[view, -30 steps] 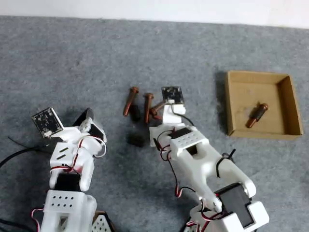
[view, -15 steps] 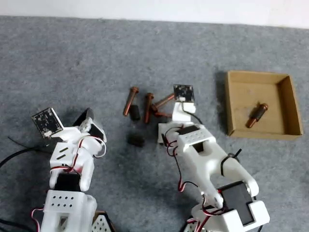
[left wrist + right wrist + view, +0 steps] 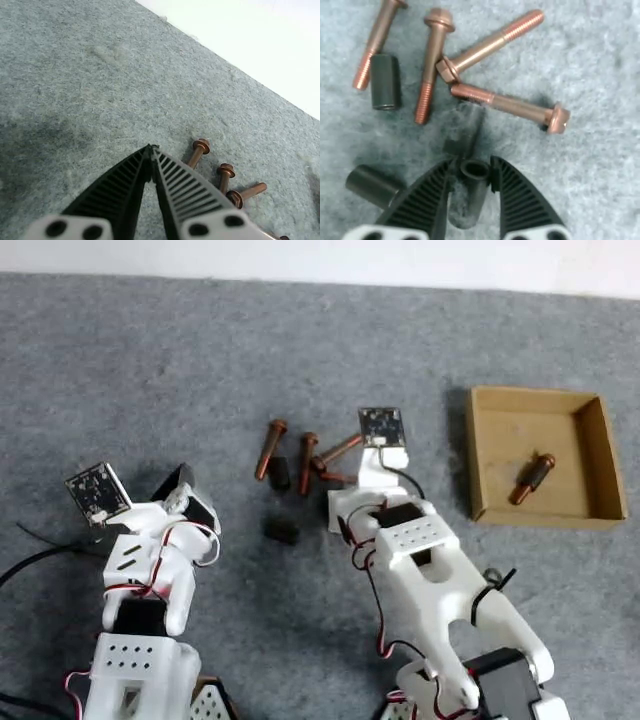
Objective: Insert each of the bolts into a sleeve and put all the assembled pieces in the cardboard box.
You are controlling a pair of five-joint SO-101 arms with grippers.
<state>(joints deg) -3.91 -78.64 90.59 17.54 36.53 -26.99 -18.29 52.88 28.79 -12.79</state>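
I am clamping my right pincer (image 3: 471,164) on a dark, smooth-walled sleeve (image 3: 469,200), its round hollow mouth showing between the ribbed black fingers (image 3: 520,200). Just beyond, four copper bolts (image 3: 432,65) are lying in a loose fan on the grey felt tabletop (image 3: 600,60) — flanged heads, threaded tips — with other stubby sleeves (image 3: 385,82) beside them. My left pincer (image 3: 150,148) is pressing its tips together on nothing. Farther off, the shallow cardboard box (image 3: 470,455) is holding one bolt-in-sleeve piece (image 3: 532,478).
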